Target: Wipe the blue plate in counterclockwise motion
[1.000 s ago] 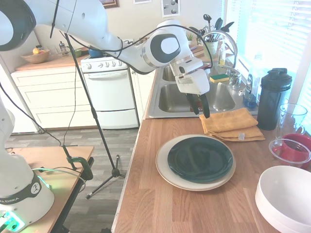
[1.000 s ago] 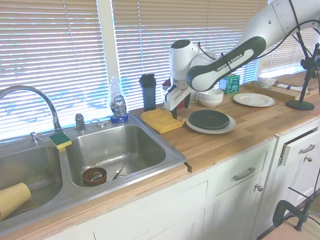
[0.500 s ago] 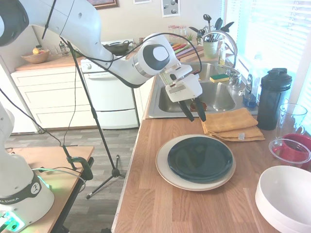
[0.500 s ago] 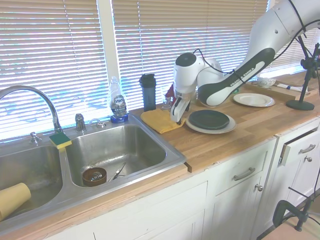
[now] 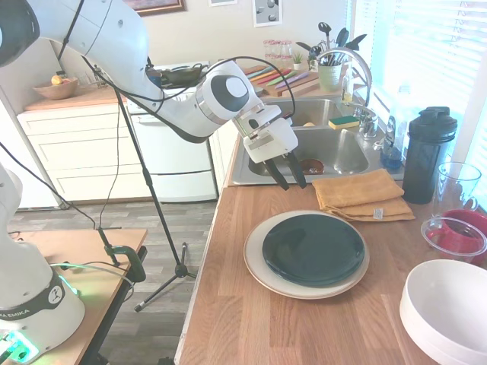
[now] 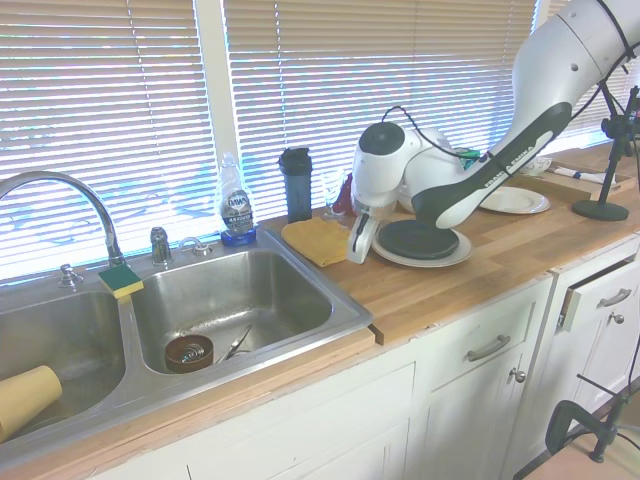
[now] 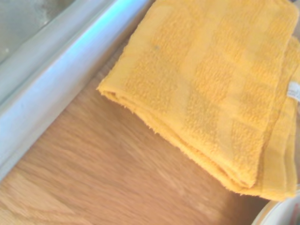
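Note:
The blue plate (image 5: 313, 249) is nearly black and glossy, and rests on a larger beige plate (image 5: 259, 272) on the wooden counter. A folded yellow towel (image 5: 361, 194) lies just behind it, beside the sink. My gripper (image 5: 292, 182) hangs open and empty just above the counter, left of the towel's corner and behind the plate's left side. From the other side, the gripper (image 6: 357, 248) stands between the towel (image 6: 315, 238) and the plate (image 6: 420, 238). The wrist view shows the towel (image 7: 211, 93) close by, lying on the wood.
The steel sink (image 5: 335, 156) lies just behind the gripper, and its rim (image 7: 56, 79) shows in the wrist view. A black shaker bottle (image 5: 428, 152), a glass (image 5: 456, 182) and a red cup (image 5: 460, 236) stand at the right. A big white bowl (image 5: 449, 312) sits front right. The counter's edge drops off at the left.
The gripper has swung left and lower, from over the towel's inner edge to the bare counter beside the towel's corner. It stays open. Plate and towel have not moved.

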